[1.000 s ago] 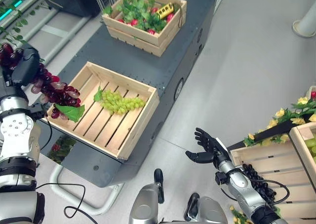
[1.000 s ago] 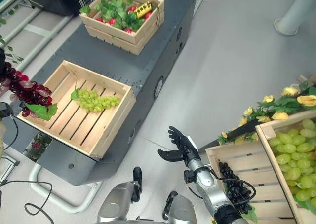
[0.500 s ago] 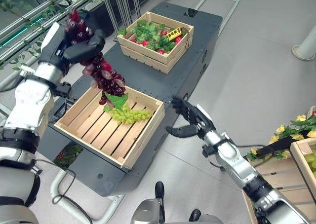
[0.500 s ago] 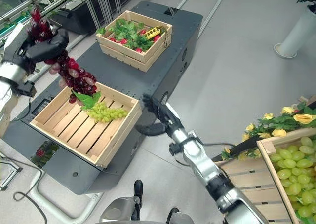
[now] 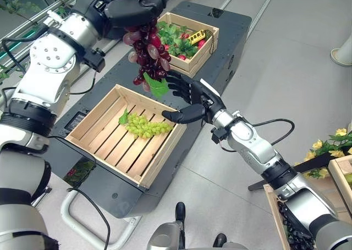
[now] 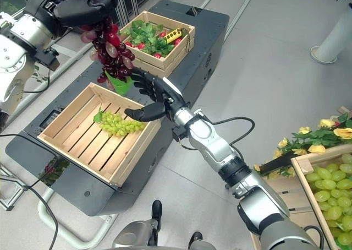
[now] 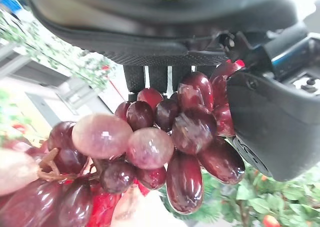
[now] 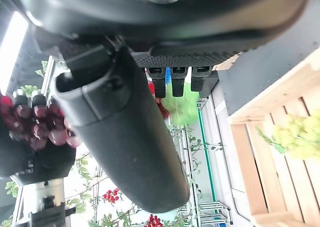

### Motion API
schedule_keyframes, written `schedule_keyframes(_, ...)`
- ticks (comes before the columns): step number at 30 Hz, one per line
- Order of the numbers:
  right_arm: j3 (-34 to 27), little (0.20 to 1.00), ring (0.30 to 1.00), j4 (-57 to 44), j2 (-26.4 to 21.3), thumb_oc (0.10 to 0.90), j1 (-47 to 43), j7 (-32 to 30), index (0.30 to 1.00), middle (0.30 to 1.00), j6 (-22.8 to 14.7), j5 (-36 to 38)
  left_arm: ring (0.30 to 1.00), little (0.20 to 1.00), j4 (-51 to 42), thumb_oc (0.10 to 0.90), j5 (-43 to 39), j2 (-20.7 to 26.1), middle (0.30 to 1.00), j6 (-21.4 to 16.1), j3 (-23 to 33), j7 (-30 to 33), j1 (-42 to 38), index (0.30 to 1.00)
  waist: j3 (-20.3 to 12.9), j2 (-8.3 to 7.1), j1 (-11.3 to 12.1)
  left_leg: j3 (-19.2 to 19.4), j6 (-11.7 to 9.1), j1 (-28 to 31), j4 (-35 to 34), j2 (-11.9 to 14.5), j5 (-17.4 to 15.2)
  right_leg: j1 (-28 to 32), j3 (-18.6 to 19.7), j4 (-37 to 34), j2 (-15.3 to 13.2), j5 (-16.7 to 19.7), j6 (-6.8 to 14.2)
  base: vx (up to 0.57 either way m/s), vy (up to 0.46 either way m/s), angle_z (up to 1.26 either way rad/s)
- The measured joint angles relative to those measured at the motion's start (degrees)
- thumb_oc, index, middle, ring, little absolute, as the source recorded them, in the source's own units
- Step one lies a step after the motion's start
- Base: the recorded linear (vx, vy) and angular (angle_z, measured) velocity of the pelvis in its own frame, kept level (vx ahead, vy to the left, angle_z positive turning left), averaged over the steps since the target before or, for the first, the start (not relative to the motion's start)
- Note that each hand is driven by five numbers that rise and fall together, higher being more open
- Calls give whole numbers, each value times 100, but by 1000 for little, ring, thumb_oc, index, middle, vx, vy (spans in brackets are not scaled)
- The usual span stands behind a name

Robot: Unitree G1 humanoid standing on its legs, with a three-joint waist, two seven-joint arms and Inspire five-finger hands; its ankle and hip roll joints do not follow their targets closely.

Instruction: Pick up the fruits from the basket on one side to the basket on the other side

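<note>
Grey floor surrounds a dark desk (image 5: 220, 52) carrying a slatted crate (image 5: 129, 134), the landmark. Inside it lies one green grape bunch (image 5: 146, 127), already in place. Above the crate's far edge, the left robot hand (image 5: 135, 5) is clamped on a red grape bunch (image 5: 146, 54), not yet lowered in. Beside the crate's right rim, the right robot hand (image 5: 190, 98) is spread apart, empty, just under the red bunch. More fruit likely remains.
</note>
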Motion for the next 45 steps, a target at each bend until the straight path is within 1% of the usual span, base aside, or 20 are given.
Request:
schedule_keyframes(4, 120, 900, 900, 120, 26, 800, -144, -220, 900, 900, 77, 5, 300, 300, -118, 400, 1, -178, 300, 120, -209, -2, -102, 300, 0, 0, 1, -7, -1, 98, -73, -18, 0, 73, 3, -15, -10, 0, 0, 5, -26, -1)
schedule_keyframes(7, 135, 900, 900, 136, 25, 800, -265, -457, 900, 900, 145, 23, 300, 300, -179, 400, 3, -340, 300, 145, -235, -38, -113, 300, 0, 0, -6, -6, 0, 99, -77, -22, 1, 70, 10, -16, -15, 0, 1, 0, 0, 0)
schedule_keyframes(14, 139, 900, 900, 404, 16, 800, -699, -962, 900, 900, 185, 222, 300, 300, -171, 400, 3, -387, 300, 169, -254, -58, -156, 300, 0, 0, -79, -7, 0, 158, -112, -28, 1, 108, 14, -16, -21, 0, 0, 0, 0, 0)
schedule_keyframes(17, 136, 900, 900, 589, 4, 800, -865, -1102, 900, 900, 185, 224, 300, 300, -135, 400, 4, -389, 300, 199, -452, -64, -346, 300, 0, 0, -81, -9, 0, 161, -113, -28, 1, 110, 14, -16, -21, 0, 0, 0, 0, 0)
schedule_keyframes(19, 132, 900, 900, 632, -4, 800, -942, -1236, 900, 900, 186, 270, 300, 300, -112, 400, 3, -459, 300, 208, -458, -82, -404, 300, 0, 0, -84, -12, 0, 161, -114, -29, 1, 111, 14, -16, -23, 0, 0, 0, 0, 0)
schedule_keyframes(25, 132, 900, 900, 647, 34, 800, -1015, -1263, 900, 900, 184, 501, 300, 300, -48, 400, 3, -559, 300, 210, -458, -241, -405, 300, 0, 0, -104, -33, 0, 162, -119, -33, 1, 110, 15, -16, -26, 0, 0, 0, 0, 0)
schedule_keyframes(27, 132, 900, 900, 647, 51, 800, -1016, -1263, 900, 900, 184, 705, 300, 300, -46, 400, 2, -559, 300, 218, -458, -294, -405, 300, 0, 0, -100, -36, 0, 162, -119, -33, 1, 112, 14, -17, -26, 0, 0, 0, 0, 0)
schedule_keyframes(33, 132, 900, 900, 690, 223, 800, -1017, -1262, 900, 900, 183, 814, 300, 300, -46, 400, -45, -584, 300, 225, -458, -385, -405, 300, 0, 0, -93, -38, 0, 172, -119, -34, 1, 122, 14, -17, -26, 0, 0, 0, 0, 0)
schedule_keyframes(39, 132, 900, 900, 816, 453, 800, -1036, -1263, 900, 900, 130, 950, 300, 300, -66, 400, -454, -957, 300, 254, -457, -384, -405, 300, 0, 1, -37, -46, 0, 176, -119, -34, 1, 129, 13, -18, -25, 0, 0, 0, 0, 0)
schedule_keyframes(45, 132, 900, 900, 847, 527, 800, -1047, -1263, 900, 900, 100, 1031, 300, 300, -66, 400, -648, -1171, 300, 257, -457, -390, -405, 300, 0, 0, 10, -52, -1, 179, -119, -35, 2, 135, 9, -19, -24, 0, 0, 0, 0, 0)
